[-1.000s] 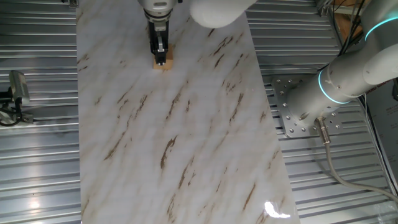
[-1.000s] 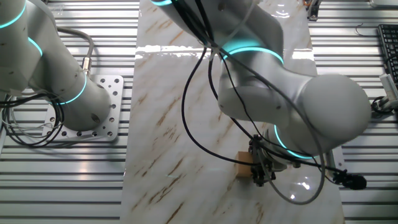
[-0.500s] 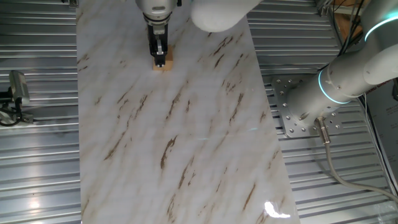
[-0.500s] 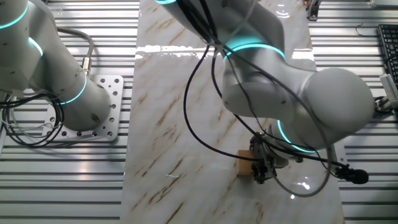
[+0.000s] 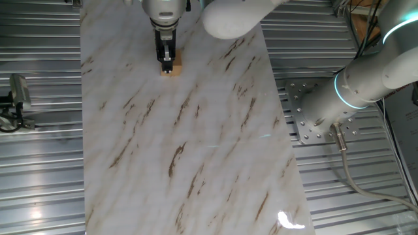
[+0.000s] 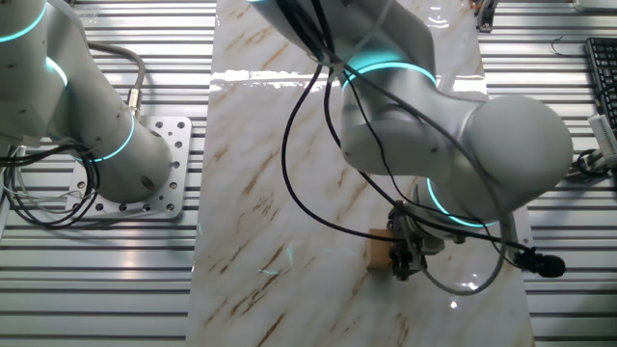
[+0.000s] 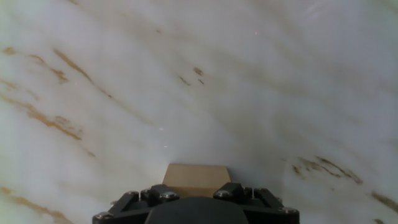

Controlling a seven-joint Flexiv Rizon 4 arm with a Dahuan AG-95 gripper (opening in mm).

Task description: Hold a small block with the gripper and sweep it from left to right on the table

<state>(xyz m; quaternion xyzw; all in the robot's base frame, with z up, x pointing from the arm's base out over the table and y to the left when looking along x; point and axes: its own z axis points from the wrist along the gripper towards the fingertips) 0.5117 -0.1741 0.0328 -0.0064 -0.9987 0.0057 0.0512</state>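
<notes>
- Claw [image 5: 168, 63] pinches your small block [image 5: 170, 68] low against the counter [image 5: 196, 143], so it slides instead of tipping during the sweep.

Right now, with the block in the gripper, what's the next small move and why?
Probably slide sideways along the table. The gripper looks shut on the block, which sits on the marble near one end, with bare slab beside it.
</notes>
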